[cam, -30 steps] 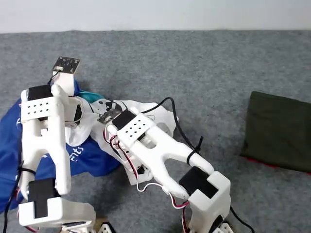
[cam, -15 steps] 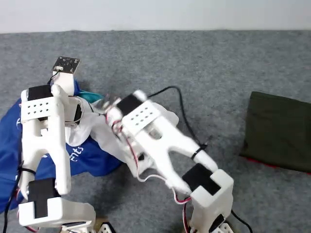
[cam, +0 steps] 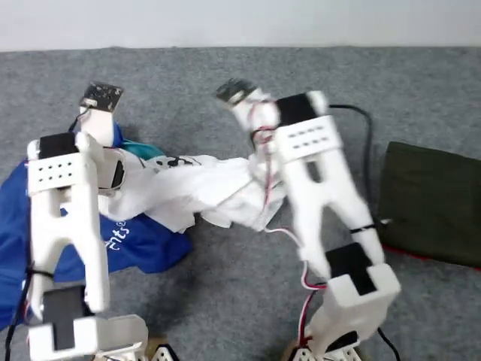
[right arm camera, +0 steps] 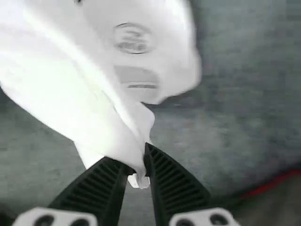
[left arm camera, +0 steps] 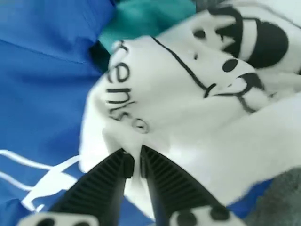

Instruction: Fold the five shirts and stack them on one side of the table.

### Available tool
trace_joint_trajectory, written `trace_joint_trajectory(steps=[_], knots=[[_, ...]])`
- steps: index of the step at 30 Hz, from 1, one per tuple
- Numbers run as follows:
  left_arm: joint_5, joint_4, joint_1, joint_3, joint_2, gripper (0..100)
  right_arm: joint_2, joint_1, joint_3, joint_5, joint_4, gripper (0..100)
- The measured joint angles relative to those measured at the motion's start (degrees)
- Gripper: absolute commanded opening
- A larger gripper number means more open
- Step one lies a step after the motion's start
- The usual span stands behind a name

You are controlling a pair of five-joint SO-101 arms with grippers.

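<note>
White shirt [cam: 203,192] now taut, farther rightward in right claw [right arm camera: 139,162].

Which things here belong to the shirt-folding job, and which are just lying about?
Job: white printed shirt, crumpled blue shirt, teal shirt, folded dark green shirt, red fabric edge beneath it.
Lying about: grey felt table cover, white back wall.

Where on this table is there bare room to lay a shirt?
Bare grey felt tabletop lies along the far wall beyond the folded dark green shirt, and at the near edge in front of the stretched white shirt. The crumpled blue shirt crowds the left.
</note>
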Motion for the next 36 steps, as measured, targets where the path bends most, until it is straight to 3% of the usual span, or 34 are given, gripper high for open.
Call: trace_joint_trajectory(steps=[19, 28, 36], knots=[[-2.90, 1.67, 12.75, 0.00, -15.47, 1, -18.46, 15.82, -14.24, 16.62, -3.60, 0.9], [-2.99, 1.58, 17.76, 0.00, -25.58, 1, -24.70, 20.48, -14.24, 17.76, -8.88, 1.0], [-2.73, -7.56, 17.76, -0.18, -36.57, 1, -28.13, 22.51, -14.24, 17.76, -16.35, 1.0]])
